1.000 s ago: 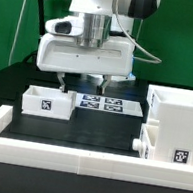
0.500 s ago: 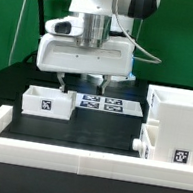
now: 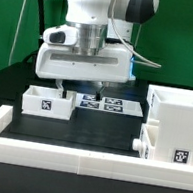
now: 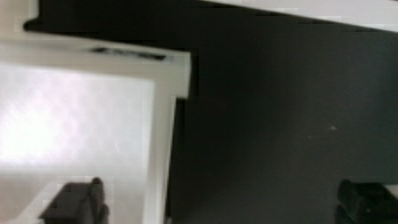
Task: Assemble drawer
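Observation:
A small open-top white tray with a square tag on its front sits on the black table at the exterior view's left. The tall boxy housing stands at the right, and a second tray with a knob sits in its lower part. My gripper hangs open and empty with one fingertip inside the left tray's right end, touching nothing. In the wrist view the tray lies under one dark fingertip. The other fingertip is over black table, and the gripper holds nothing.
The marker board lies flat behind the tray, partly under my gripper. A low white rim runs along the table's front and left edge. A green backdrop stands behind.
My gripper has come down a little, one fingertip now inside the left tray's right end. Its jaws stay open.

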`<state>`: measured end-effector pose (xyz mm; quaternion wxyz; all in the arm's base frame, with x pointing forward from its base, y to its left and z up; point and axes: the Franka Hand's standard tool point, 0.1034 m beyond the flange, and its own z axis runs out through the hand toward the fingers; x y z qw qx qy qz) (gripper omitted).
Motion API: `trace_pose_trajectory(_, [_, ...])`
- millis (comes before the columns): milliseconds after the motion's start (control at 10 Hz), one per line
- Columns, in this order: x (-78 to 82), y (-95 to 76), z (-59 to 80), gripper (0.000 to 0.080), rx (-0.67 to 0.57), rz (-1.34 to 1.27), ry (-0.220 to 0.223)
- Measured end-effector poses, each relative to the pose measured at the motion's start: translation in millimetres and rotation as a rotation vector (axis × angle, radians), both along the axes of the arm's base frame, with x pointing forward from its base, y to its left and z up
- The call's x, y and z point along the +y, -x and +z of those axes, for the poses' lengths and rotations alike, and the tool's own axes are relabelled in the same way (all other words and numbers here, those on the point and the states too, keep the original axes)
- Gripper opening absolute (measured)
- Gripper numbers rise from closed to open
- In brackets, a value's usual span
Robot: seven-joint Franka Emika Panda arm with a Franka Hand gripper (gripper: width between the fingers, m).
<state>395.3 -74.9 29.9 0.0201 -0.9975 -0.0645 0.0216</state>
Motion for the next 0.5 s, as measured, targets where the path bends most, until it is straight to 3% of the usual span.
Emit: trace_pose_trajectory(500, [0.7, -0.3, 0.0, 0.0649, -0.001, 0.005, 0.000])
